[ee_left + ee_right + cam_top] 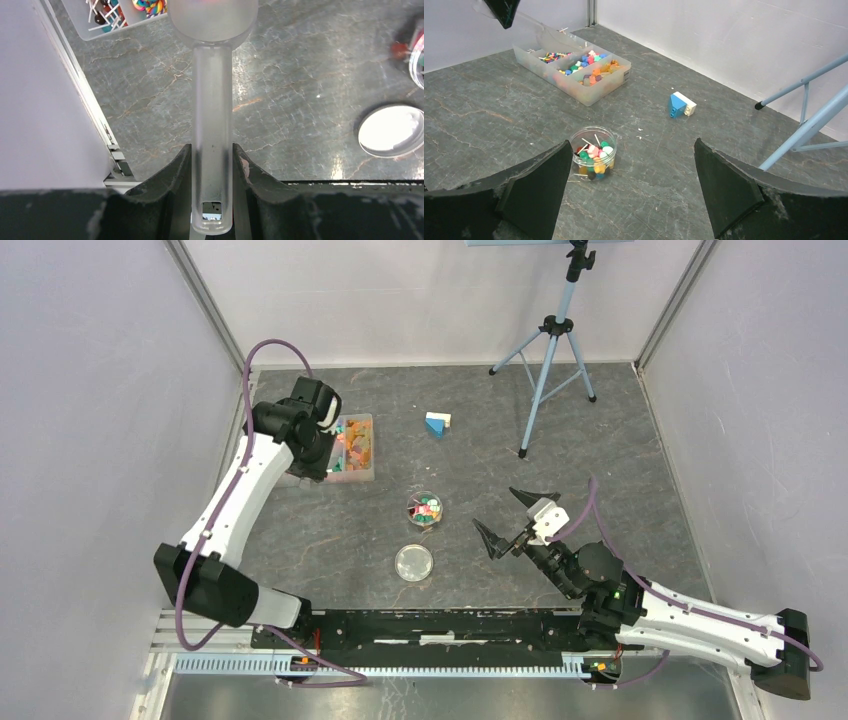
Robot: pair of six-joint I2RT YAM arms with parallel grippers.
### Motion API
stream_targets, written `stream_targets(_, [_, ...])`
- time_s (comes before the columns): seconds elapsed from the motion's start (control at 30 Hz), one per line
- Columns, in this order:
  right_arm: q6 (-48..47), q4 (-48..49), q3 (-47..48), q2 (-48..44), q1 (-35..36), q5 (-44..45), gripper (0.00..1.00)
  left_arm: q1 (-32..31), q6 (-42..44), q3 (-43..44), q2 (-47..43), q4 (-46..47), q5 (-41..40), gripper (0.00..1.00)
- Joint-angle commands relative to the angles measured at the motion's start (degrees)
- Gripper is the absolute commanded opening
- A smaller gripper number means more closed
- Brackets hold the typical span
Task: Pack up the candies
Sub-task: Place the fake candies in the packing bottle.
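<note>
On the grey marbled table (499, 130), enclosed by white walls (100, 390) with a tripod (548, 370) at the rear, candies (594, 155) lie in a compartment tray (596, 92) and a mid-table jar (613, 150), a round lid (414, 561) just beside it. Left gripper (212, 165) clamps a translucent scoop (212, 100) near the tray; right gripper (633, 145) stands wide open, empty, facing the jar.

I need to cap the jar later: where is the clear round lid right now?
In the top view the clear round lid lies flat on the table, just on the near side of the candy jar, left of the right claw.
</note>
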Motion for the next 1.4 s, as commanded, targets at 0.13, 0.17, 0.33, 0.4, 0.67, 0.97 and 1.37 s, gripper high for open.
stream_targets(0.13, [1.7,0.6,-1.3,-1.9,0.1,0.0,0.98,7.2,5.3,1.1,7.1,8.0,3.1,0.02])
stream_targets(0.17, [1.8,0.5,-1.4,-2.0,0.0,0.1,0.98,7.4,5.4,1.5,8.4,8.3,3.4,0.02])
stream_targets(0.33, [1.9,0.1,-2.1,-2.3,0.1,0.1,0.98,7.6,5.1,3.9,14.2,8.7,3.3,0.02])
stream_targets(0.4, [1.9,0.2,-2.3,-2.5,0.1,0.3,0.98,7.6,5.0,4.4,15.5,9.2,3.0,0.02])
stream_targets(0.67, [-0.4,0.3,-1.1,-1.2,0.1,0.3,0.98,7.7,5.3,4.8,18.9,10.8,0.4,0.02])
stream_targets(0.97, [-1.8,0.9,-1.0,0.1,0.1,0.7,0.98,8.1,4.7,2.5,20.8,15.0,0.2,0.02])
stream_targets(1.37, [-2.5,1.9,-1.0,1.5,0.1,0.7,0.98,8.1,4.4,-3.7,17.4,21.8,-1.3,0.02])
